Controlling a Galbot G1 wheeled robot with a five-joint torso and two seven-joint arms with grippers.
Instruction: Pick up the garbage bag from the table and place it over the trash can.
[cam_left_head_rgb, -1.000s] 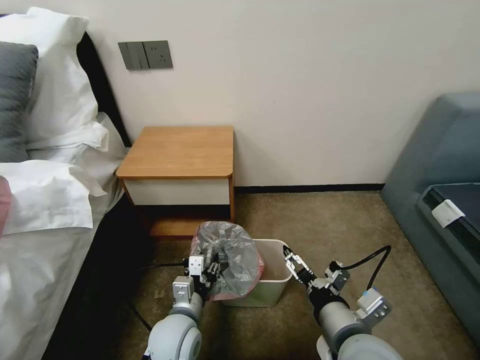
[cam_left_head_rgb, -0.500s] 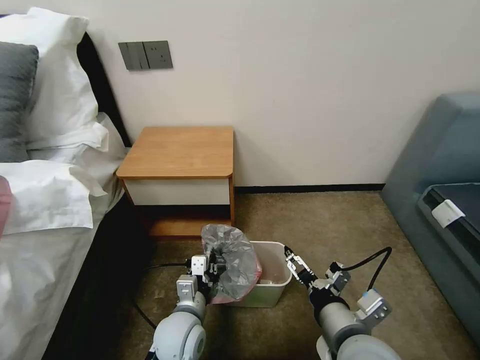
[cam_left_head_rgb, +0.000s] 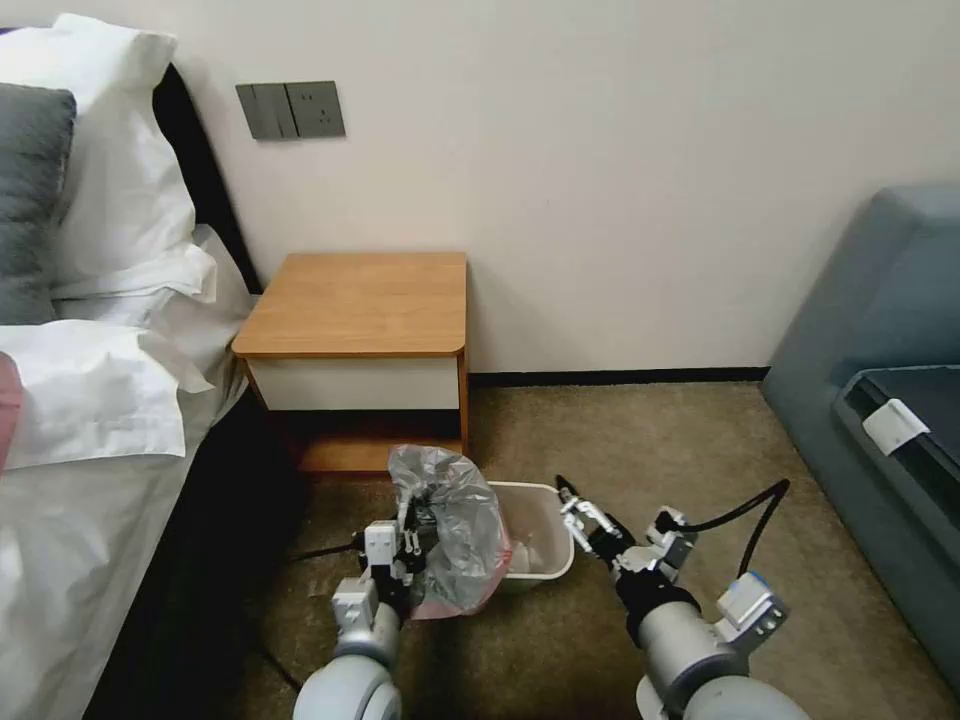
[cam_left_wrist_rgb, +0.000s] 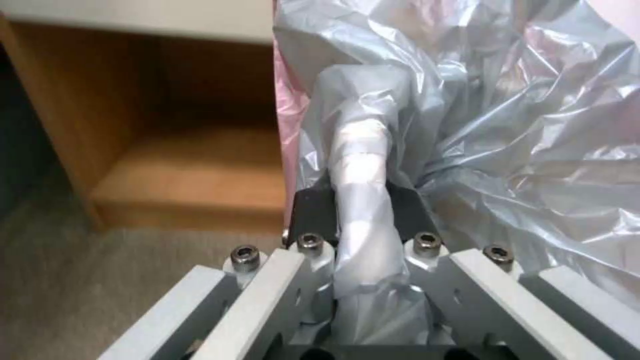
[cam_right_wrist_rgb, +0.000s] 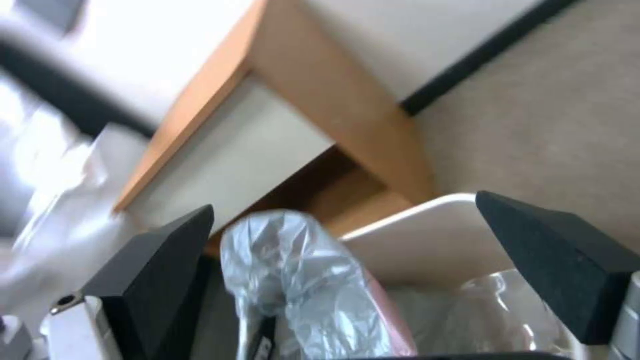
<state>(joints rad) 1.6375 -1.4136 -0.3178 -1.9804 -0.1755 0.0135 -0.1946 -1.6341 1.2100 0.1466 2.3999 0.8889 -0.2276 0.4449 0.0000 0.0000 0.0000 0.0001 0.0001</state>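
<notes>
The garbage bag is crinkly grey plastic with a pink-red rim, bunched up over the left side of the trash can. My left gripper is shut on a fold of it. The left wrist view shows the garbage bag pinched between the black fingers. The cream-white trash can stands on the carpet in front of the table. My right gripper hovers open at the can's right rim. In the right wrist view its fingers stand wide apart, framing the bag and the can's rim.
The bed with white pillows runs along the left. A grey-blue sofa stands at the right. Black cables trail on the carpet by both arms. The table's open lower shelf is just behind the bag.
The left gripper has drawn the bag slightly left and toward me. The right gripper has moved up and left to the can's rim. The trash can has shifted slightly left and looks tilted.
</notes>
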